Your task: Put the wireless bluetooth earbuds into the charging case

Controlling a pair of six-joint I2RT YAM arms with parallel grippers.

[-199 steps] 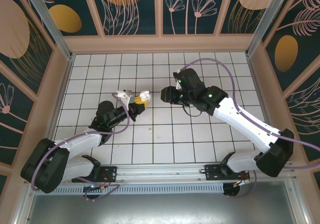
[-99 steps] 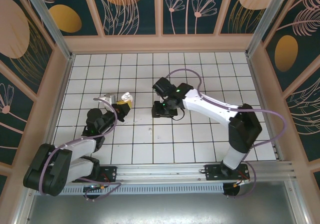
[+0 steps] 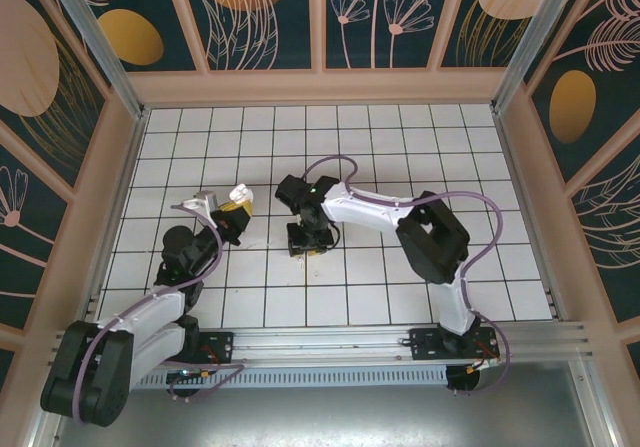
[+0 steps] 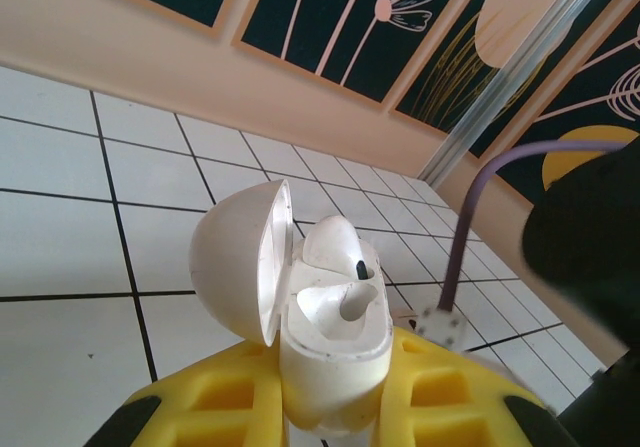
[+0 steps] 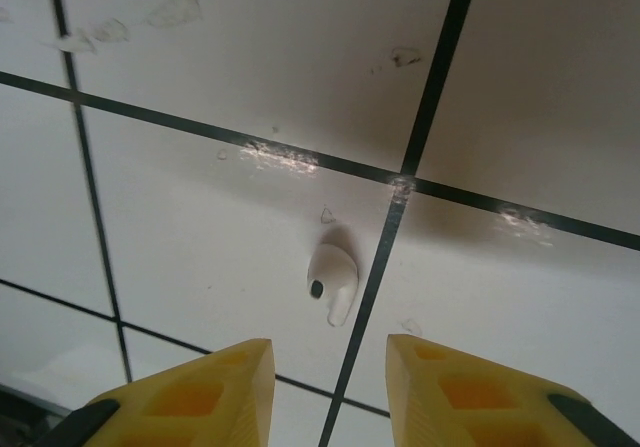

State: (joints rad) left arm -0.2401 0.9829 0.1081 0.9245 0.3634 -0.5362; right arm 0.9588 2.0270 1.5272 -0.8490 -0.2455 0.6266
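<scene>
My left gripper is shut on the charging case, which stands upright between the yellow fingers with its lid swung open to the left. One earbud sits in the far slot; the near slot is empty. In the top view the case is held above the tiles left of centre. A second earbud lies on a white tile beside a black grid line. My right gripper points down just short of it, open, a finger on each side. From above, the right gripper is low over the table's middle.
The right arm arcs across the middle of the tiled table. A purple cable and that arm's dark body stand close to the right of the case. Wooden walls ring the table.
The right arm has swung left and dropped over the loose earbud, its jaws narrowing a little. The left arm has drawn back to the left with the case still held.
</scene>
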